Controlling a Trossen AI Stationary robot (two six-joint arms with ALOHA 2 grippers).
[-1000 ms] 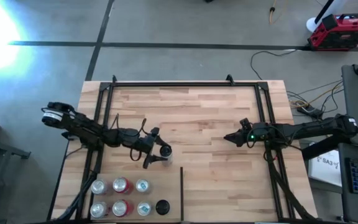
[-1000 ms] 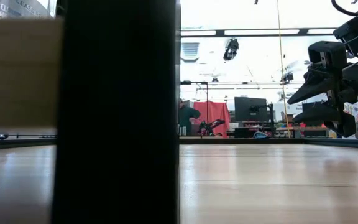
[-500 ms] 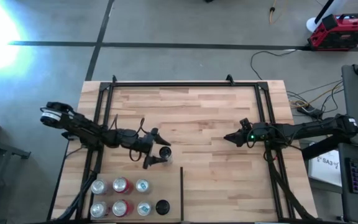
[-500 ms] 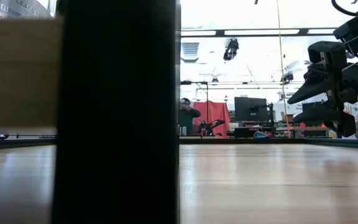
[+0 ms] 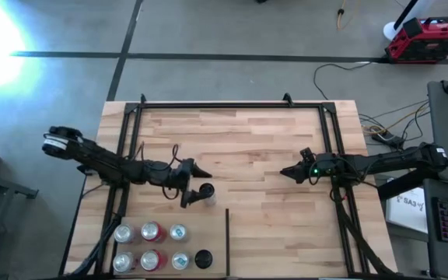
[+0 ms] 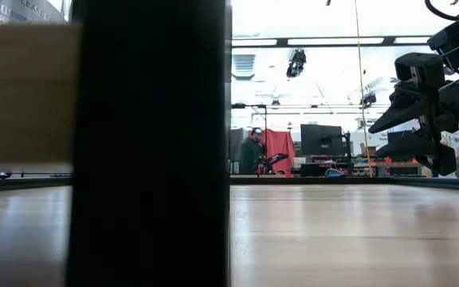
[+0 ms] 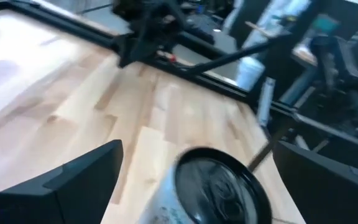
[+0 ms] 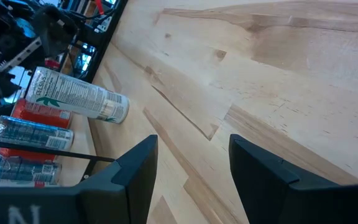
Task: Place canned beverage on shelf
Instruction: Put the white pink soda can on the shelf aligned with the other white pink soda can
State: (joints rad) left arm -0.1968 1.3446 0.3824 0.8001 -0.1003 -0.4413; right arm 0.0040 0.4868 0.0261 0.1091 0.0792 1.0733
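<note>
Canned beverage stands upright on the table, just released by the spread left tool; straight retreat advised, so it isn't tipped.

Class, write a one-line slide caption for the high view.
Left gripper open around a white can standing on the table; right gripper waits shut.

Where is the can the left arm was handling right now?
In the high view the white can stands on the table, left of centre, between the open left gripper's fingers, just above the group of cans.
</note>
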